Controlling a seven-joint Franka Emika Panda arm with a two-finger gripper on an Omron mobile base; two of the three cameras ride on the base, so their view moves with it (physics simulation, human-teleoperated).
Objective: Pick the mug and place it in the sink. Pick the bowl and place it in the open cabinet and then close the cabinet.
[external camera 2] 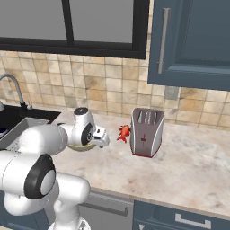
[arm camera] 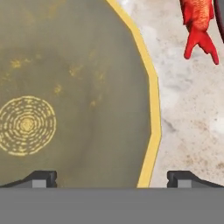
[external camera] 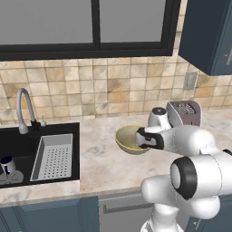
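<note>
The olive-tan bowl [external camera: 127,138] stands on the counter left of the toaster, with a glossy yellowish inside [arm camera: 65,96]. My gripper [external camera: 141,138] hangs open right over its right rim. In the hand view the gripper [arm camera: 113,179] straddles the yellow rim [arm camera: 152,109], with one fingertip [arm camera: 41,178] over the inside and the other over the counter. A sliver of the bowl [external camera 2: 81,147] peeks out under the gripper [external camera 2: 102,140]. The mug [external camera: 6,166] sits in the black sink [external camera: 18,140]. The slate-blue cabinet [external camera 2: 193,40] hangs up at the right; its inside is hidden.
A silver toaster [external camera 2: 146,132] stands right of the bowl, with a small red figure [arm camera: 199,26] between them. A grey perforated tray [external camera: 54,156] lies in the sink's right half. The curved faucet [external camera: 22,106] rises behind it. Tiled wall and window lie behind.
</note>
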